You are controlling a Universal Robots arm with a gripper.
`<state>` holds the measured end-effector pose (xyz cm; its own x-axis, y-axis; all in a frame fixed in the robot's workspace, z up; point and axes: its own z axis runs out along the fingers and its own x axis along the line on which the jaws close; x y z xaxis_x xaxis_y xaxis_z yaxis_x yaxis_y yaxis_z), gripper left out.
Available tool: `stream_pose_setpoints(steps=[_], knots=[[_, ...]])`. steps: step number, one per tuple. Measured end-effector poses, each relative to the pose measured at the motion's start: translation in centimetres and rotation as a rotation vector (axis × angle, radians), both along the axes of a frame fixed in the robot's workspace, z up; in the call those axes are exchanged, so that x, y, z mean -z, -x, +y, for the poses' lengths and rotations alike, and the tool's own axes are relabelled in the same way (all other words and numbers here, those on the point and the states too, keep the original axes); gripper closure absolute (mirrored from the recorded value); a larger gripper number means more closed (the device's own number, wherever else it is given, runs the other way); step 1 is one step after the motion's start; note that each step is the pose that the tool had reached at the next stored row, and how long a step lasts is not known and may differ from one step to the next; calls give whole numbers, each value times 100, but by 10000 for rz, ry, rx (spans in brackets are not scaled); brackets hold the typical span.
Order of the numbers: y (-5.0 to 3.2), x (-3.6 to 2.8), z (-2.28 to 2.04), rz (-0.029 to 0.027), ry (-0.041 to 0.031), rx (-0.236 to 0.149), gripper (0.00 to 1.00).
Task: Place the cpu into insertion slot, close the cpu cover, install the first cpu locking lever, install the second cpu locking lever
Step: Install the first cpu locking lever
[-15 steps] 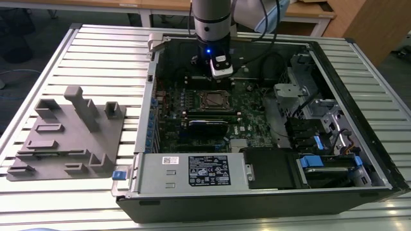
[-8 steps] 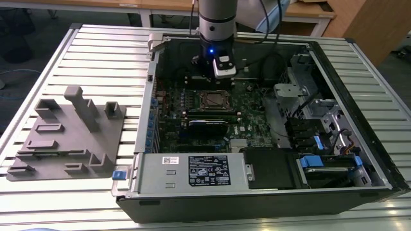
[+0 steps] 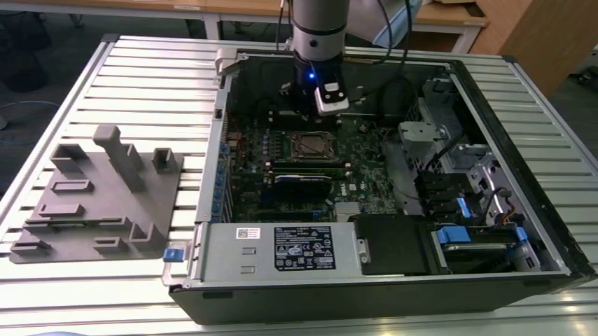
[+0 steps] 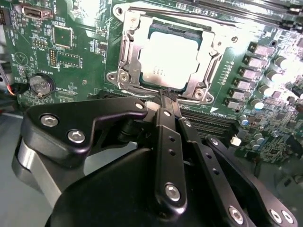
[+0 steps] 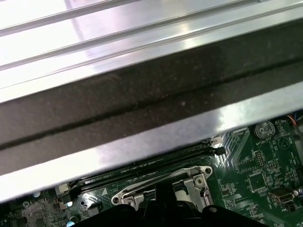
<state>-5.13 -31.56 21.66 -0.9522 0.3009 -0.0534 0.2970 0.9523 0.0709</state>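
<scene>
Black-fingered, the claw (image 4: 165, 97) had its fingertips drawn together into a narrow point, holding nothing, just beside the edge of the small square insertion slot with its shiny metal rim (image 4: 124, 61). Within that slot lay the cpu (image 4: 168, 59), a flat square chip with a silvery-tan metal top, framed by the thin silver metal cpu cover (image 4: 208, 45) lying flat around it. Long narrow black memory slots (image 4: 208, 124) ran close beside the claw, and a round silver coin battery (image 4: 40, 85) sat on the green motherboard (image 4: 71, 56) well apart.

The exterior view showed what both wrist views missed: the open black computer case (image 3: 523, 231) on a ribbed metal table (image 3: 150, 77), with a grey moulded fixture (image 3: 103, 196) to the exterior view's left. The first wrist view caught the case's wall (image 5: 142, 94) above the socket.

The grey arm (image 3: 318, 28) stood upright, reaching down into the case.
</scene>
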Motion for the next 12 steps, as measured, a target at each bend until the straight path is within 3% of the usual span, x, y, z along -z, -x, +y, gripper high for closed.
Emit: stream_pose_setpoints(steps=[3,6,12], knots=[[-10,6,0,36,6,-244,89],[-13,6,-3,89,71,-377,89],[-13,6,-90,88,79,-394,89]])
